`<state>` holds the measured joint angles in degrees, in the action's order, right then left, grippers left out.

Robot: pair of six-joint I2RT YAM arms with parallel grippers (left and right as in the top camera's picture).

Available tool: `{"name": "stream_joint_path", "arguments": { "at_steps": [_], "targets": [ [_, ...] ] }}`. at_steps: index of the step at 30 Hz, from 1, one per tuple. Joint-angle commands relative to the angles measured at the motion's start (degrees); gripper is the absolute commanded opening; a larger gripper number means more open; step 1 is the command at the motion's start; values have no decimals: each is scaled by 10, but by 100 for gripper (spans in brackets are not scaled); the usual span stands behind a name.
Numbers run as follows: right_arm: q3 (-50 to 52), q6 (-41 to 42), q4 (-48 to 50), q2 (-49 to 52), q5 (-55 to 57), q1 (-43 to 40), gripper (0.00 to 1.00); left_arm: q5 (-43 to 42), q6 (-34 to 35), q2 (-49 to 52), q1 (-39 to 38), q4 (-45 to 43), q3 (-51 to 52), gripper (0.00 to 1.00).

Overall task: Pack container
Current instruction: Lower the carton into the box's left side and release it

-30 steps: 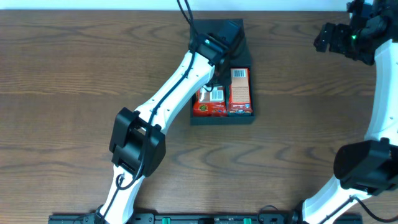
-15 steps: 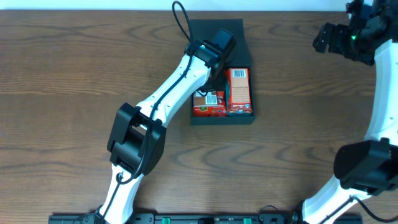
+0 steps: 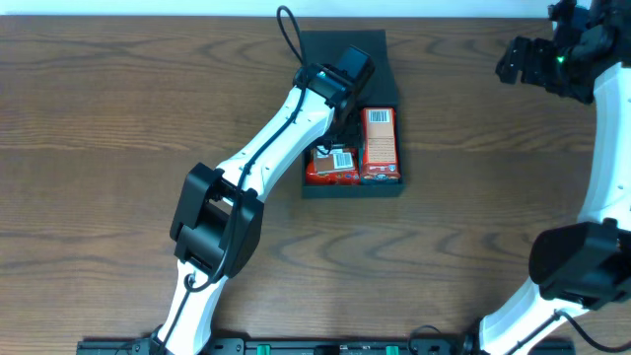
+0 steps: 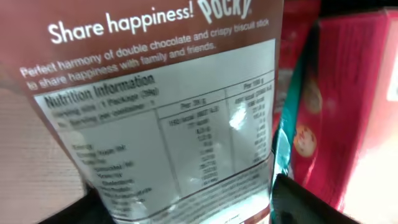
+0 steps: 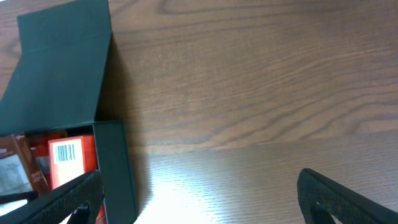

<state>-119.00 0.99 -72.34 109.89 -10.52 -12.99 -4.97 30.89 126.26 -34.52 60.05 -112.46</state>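
Open around the Pocky packet [image 4: 155, 93] inside the container [image 3: 351, 189] at the far middle of the table [image 3: 118, 118], left gripper [image 4: 186, 205] risks jamming it against the red carton [image 3: 381, 146] if tilted; right gripper [image 5: 199, 205] hangs spread, well apart

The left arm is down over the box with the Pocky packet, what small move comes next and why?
Probably lift the left gripper straight up: the packet already lies inside the box, beside the red carton.
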Motion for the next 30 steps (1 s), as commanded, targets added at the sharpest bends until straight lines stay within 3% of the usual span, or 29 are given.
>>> {"name": "stream_joint_path", "arguments": {
  "at_steps": [1,5,12,19,22,23,24,26,30],
  "targets": [
    [-3,-6,0,2,-4,-3,99,-24,-41,-1,-3,9,6,66],
    [-3,-6,1,2,-5,-3,99,-19,-65,-1,-5,19,6,67],
    [-3,-6,1,2,-5,-3,99,-9,-66,-4,1,22,-5,98],
    [-3,-6,5,2,-22,0,98,23,-91,-32,13,45,-136,95],
    [-1,-6,3,3,-27,1,67,83,-90,-53,27,57,-181,95],
    [2,-6,3,5,-29,3,48,112,-90,-60,35,58,-190,95],
    [10,-6,3,10,-31,7,23,132,-88,-68,46,57,-193,95],
    [34,4,7,22,-37,18,2,142,-75,-76,73,58,-193,95],
    [99,11,18,64,-82,60,1,105,-43,-76,171,79,-189,95]
  ]
}}
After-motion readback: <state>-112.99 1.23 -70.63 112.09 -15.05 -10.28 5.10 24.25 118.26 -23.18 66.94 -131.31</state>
